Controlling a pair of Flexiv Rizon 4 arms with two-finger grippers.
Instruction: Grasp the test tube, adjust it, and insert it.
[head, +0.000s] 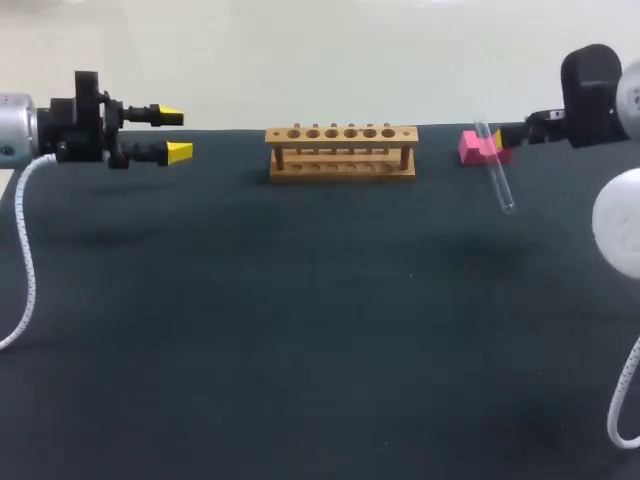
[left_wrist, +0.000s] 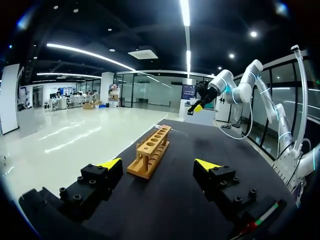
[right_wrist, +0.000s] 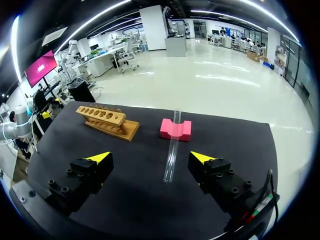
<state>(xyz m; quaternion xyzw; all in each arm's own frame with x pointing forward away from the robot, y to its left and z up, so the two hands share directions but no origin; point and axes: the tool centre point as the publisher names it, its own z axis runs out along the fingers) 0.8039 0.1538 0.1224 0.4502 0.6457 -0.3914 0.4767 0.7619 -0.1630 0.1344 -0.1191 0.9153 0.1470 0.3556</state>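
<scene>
Right now the right gripper (right_wrist: 151, 157) has its two yellow-tipped fingers spread wide and grips nothing. The test tube (right_wrist: 171, 150), of clear glass, lies beyond and below their tips and touches neither finger. It stretches lengthwise away from the gripper, with its far end resting in the notch of a pink block (right_wrist: 175, 129) just ahead of the fingertips and its near end lower, toward the dark table (head: 300, 350). In the head view the tube is tilted, crossing in front of the block, and the right gripper's one visible yellow tip sits close beside its upper part. That tip is above the tube. Ahead of the right gripper and off to one side stands the wooden rack (right_wrist: 106, 120), well apart from the tube and block, with a row of round holes along its top bar. The left gripper (head: 175, 134) is likewise spread open, with nothing between its fingers. From its wrist view the rack stands ahead of it, seen end-on in line with the gap between its fingers, and the right arm hangs far beyond the rack.
</scene>
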